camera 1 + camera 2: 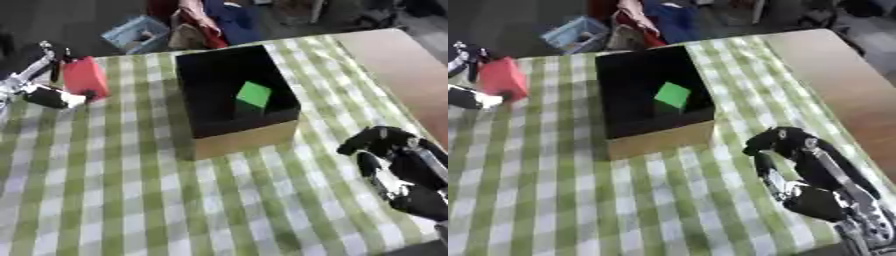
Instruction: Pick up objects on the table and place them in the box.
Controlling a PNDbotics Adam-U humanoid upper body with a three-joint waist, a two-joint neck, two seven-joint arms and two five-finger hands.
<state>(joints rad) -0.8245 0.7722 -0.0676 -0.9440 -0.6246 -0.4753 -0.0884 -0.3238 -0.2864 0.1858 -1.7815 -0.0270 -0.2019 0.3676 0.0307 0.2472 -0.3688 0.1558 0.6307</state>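
Both hands in view, at opposite sides.
Left hand (pixel 48 80) reaches in at the upper left, fingers (pixel 57 97) pinched closed; right hand (pixel 807 175) hovers lower right, fingers curled, empty.

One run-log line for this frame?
left robot hand: shut on red block | green block: inside box | right robot hand: curled, holding nothing
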